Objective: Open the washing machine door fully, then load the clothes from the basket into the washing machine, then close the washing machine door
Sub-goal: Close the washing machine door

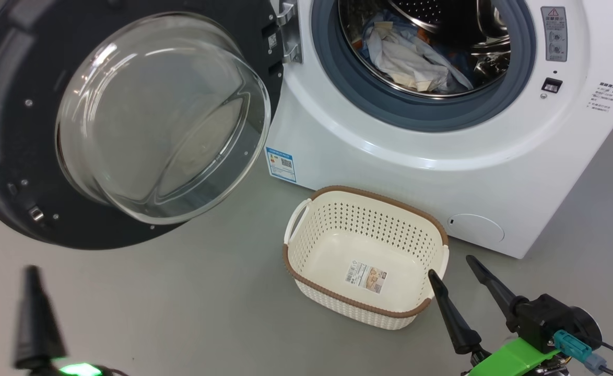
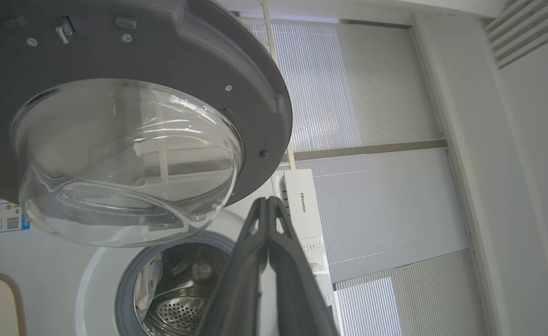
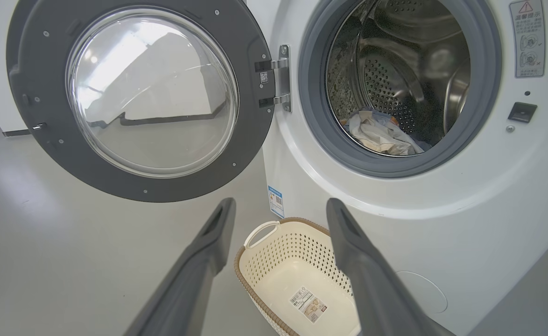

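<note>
grey floor [image 1: 181, 303], basket [image 1: 338, 219] empty: left gripper [image 2: 268, 200], pressed together, should swing the door [image 1: 3, 104] shut; right gripper [image 1: 450, 265] spread.

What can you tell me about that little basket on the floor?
The basket is small, cream-white plastic, a rounded rectangle with perforated walls and a brown braided rim. A white loop handle sits at each short end. It is empty; a label sticker shows on its bottom. It stands upright on the grey floor, close in front of the washing machine. The right gripper, open, is near its right end; whether they touch cannot be told.
</note>
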{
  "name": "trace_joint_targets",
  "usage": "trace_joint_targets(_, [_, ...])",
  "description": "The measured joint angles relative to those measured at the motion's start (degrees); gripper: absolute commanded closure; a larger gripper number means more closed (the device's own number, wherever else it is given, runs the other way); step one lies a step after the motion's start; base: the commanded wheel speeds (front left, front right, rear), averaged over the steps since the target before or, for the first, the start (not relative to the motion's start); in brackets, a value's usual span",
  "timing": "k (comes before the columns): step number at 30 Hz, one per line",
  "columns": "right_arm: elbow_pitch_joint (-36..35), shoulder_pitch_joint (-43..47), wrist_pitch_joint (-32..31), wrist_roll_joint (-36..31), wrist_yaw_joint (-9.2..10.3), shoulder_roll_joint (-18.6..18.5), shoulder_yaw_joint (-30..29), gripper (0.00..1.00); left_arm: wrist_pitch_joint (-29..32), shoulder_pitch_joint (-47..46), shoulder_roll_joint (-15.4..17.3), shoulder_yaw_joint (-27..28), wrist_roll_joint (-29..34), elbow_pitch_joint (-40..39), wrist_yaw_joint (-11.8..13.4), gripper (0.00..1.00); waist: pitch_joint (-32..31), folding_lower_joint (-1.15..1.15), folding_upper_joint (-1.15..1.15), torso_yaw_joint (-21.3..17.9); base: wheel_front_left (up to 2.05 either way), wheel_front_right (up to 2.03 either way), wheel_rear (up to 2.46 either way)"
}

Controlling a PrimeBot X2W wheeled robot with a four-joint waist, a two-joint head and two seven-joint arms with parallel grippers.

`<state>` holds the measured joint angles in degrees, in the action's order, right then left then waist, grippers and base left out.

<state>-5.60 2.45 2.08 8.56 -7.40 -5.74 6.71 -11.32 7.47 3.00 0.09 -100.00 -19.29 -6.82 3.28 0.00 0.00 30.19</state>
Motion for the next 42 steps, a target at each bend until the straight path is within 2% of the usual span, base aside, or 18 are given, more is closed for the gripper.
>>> trace_joint_targets(3, [-0.67, -0.3, -0.34, 0.0, 0.0, -0.14, -0.03, 0.0, 0.68, -1.49, -0.26, 6.64, -5.35, -2.19, -0.01, 1.0, 0.69, 0.0, 0.0, 0.1, 0.0, 0.0, 0.0])
trace_joint_targets(8, [-1.3, -0.61, -1.01, -0.01, 0.0, -0.86, -0.05, 0.0, 3.36, -6.11, 1.33, 16.93, -7.65, -0.47, -0.01, 1.0, 2.09, 0.0, 0.0, 0.27, 0.0, 0.0, 0.0])
trace_joint_targets(10, [-1.43, -1.27, -1.1, -0.01, 0.0, -1.22, -0.07, 0.0, 4.99, -9.5, 3.09, 20.48, -9.45, 2.31, -0.01, 1.0, 2.64, 0.0, 0.0, 0.34, 0.0, 0.0, 0.0])
trace_joint_targets(14, [-1.87, -2.1, -1.99, -0.01, 0.0, -1.82, 0.05, 0.0, 9.31, -15.88, 9.24, 24.7, -11.17, 9.76, -0.01, 1.0, 3.63, 0.0, 0.0, 0.47, 0.0, 0.0, 0.0])
trace_joint_targets(18, [-2.23, -3.22, -2.57, -0.01, 0.0, -2.65, 0.35, 0.0, 12.34, -22.56, 15.17, 25.83, -12.65, 20.56, 0.07, 1.0, 4.56, 0.0, 0.0, 0.56, 0.0, 0.0, 0.0])
trace_joint_targets(19, [-2.23, -3.22, -2.57, -0.01, 0.0, -2.65, 0.35, 0.0, 12.34, -22.56, 15.17, 25.83, -12.65, 20.56, 0.07, 1.0, 4.56, 0.0, 0.0, 0.56, 0.0, 0.0, 0.0])
trace_joint_targets(20, [-2.35, -3.52, -2.59, -0.01, 0.0, -2.88, 0.45, 0.0, 12.7, -24.37, 16.59, 25.93, -12.81, 23.21, 0.25, 1.0, 4.78, 0.0, 0.0, 0.58, 0.0, 0.0, 0.0])
trace_joint_targets(21, [-2.8, -3.89, -2.69, -0.01, 0.0, -3.24, 0.55, 0.0, 13.47, -28.32, 19.08, 26.15, -13.58, 28.46, 1.13, 1.0, 5.25, 0.0, 0.0, 0.61, 0.0, 0.0, 0.0])
trace_joint_targets(24, [-3.2, -3.9, -3.11, -0.01, 0.0, -3.49, 0.7, 0.0, 14.37, -33.56, 22.09, 26.04, -13.74, 35.8, 2.23, 1.0, 5.89, 0.0, 0.0, 0.63, 0.0, 0.0, 0.0])
trace_joint_targets(25, [-3.2, -3.9, -3.11, -0.01, 0.0, -3.49, 0.7, 0.0, 14.37, -33.56, 22.09, 26.04, -13.74, 35.8, 2.23, 1.0, 5.89, 0.0, 0.0, 0.63, 0.0, 0.0, 0.0])
trace_joint_targets(32, [-5.01, -3.93, -4.41, -0.54, 0.0, -4.54, 1.16, 0.0, 17.08, -40.92, 26.47, 24.01, -13.54, 49.26, 5.12, 1.0, 7.68, 0.0, 0.0, 0.16, 0.0, 0.0, 0.0])
trace_joint_targets(34, [-5.45, -3.97, -5.01, -0.8, 0.0, -4.97, 1.54, 0.0, 19.53, -41.63, 27.57, 22.6, -13.36, 51.64, 5.5, 1.0, 8.37, 0.0, 0.0, -0.24, 0.0, 0.0, 0.0])
trace_joint_targets(42, [-7.61, -5.31, -6.65, -0.89, 0.0, -6.8, 1.52, 0.0, 21.96, -44.82, 30.08, 18.72, -9.78, 58.99, 6.14, 1.0, 11.94, 0.0, 0.0, -1.74, 0.0, 0.0, 0.0])
